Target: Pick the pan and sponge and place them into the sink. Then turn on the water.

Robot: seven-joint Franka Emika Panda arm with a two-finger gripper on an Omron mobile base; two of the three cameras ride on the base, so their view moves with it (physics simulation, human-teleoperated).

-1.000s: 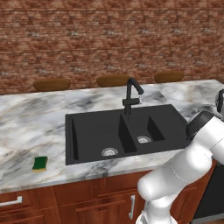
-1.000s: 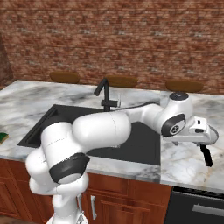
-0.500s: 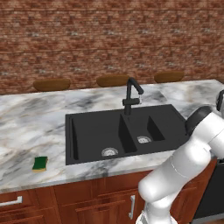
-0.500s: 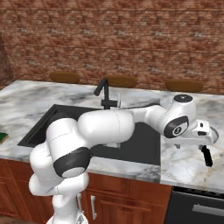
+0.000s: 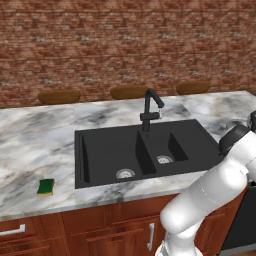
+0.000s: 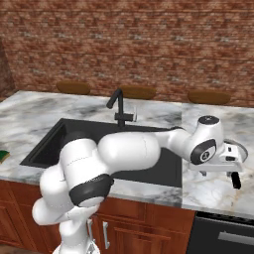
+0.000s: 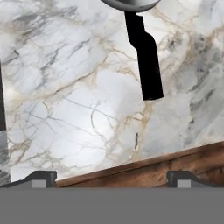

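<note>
The silver-grey pan (image 6: 240, 151) lies on the marble counter right of the sink (image 6: 47, 144), its black handle (image 6: 236, 179) pointing toward the counter's front edge. My gripper (image 6: 219, 165) hangs over the pan's near side and hides most of it. In the hand view the gripper (image 7: 112, 178) is open and empty. There the pan's rim (image 7: 129, 3) sits at the top and the handle (image 7: 147, 57) runs down from it, well ahead of the fingertips (image 7: 43, 177). The green-and-yellow sponge (image 5: 46, 186) rests on the counter left of the sink (image 5: 105, 150). The black faucet (image 5: 150, 107) shows no water.
The counter's front edge (image 7: 144, 164) lies just below the fingertips, with wooden cabinets under it. A brick wall rises behind the counter, with brown round stool tops (image 5: 130, 92) along its far side. A dark appliance front (image 6: 223, 235) is under the counter at right.
My hand has crept a little to the right and lower, over the pan. The pan and sponge lie where they were, and the jaws stay open.
</note>
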